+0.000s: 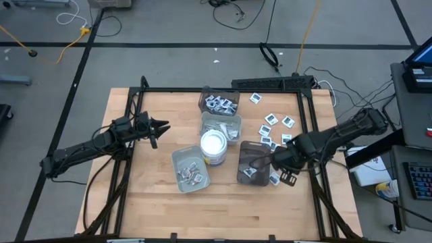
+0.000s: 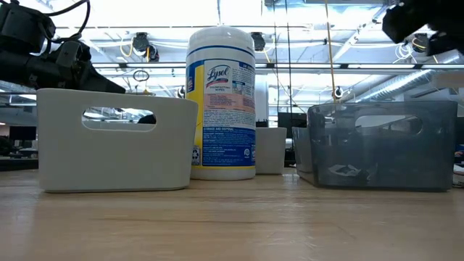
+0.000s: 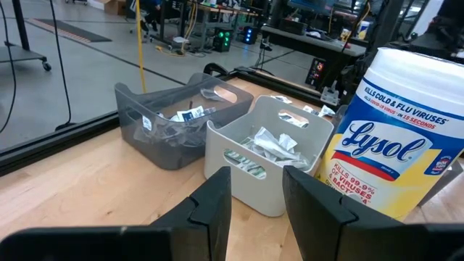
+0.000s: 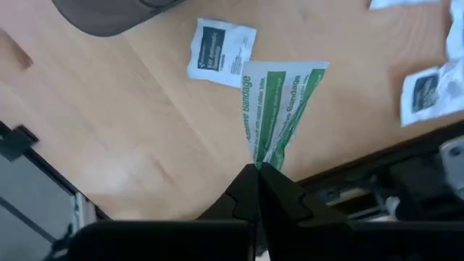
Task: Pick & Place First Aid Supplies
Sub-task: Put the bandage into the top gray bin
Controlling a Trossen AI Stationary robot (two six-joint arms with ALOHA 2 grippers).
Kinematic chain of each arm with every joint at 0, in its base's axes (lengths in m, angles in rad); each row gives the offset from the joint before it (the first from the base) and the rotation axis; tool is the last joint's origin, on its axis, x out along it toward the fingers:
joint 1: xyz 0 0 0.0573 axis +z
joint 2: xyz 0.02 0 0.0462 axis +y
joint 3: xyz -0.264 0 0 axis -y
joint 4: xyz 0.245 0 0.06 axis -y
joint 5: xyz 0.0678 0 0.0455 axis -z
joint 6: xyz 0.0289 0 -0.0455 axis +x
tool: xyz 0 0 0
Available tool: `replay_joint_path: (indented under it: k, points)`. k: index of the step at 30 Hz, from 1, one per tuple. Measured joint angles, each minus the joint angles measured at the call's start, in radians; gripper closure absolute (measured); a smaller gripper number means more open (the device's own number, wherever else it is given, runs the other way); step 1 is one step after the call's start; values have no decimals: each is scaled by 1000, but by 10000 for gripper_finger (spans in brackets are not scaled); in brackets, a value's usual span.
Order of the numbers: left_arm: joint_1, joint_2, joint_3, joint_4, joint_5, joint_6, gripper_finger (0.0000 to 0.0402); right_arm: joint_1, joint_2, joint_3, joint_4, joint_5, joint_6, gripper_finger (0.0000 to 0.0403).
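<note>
1. Green-printed bandage strip is pinched in the right gripper, above the table beside the dark tray.
2. Left gripper waits, fingers parted.
3. Several trays hold packets; white square packets remain scattered, unsorted.

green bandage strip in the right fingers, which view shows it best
The right wrist view: the green bandage strip is near the middle of the frame, pinched at its end by the right gripper. The high view hides it; low and left wrist views miss it.
</note>
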Motion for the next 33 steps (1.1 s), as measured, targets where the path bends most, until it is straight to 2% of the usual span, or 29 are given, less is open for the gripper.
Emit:
replay_joint_path:
  k: [6,10,15,24,33]
  points:
    - [0,0,0,0,0,0,273,-82,6,4,-2,-2,-167,403]
    - [0,0,0,0,0,0,273,-189,41,6,14,0,-270,403]
    - [0,0,0,0,0,0,273,-320,119,79,14,27,-413,403]
    - [0,0,0,0,0,0,273,-529,326,326,22,43,-659,403]
    - [0,0,0,0,0,0,273,-661,577,714,27,48,-845,403]
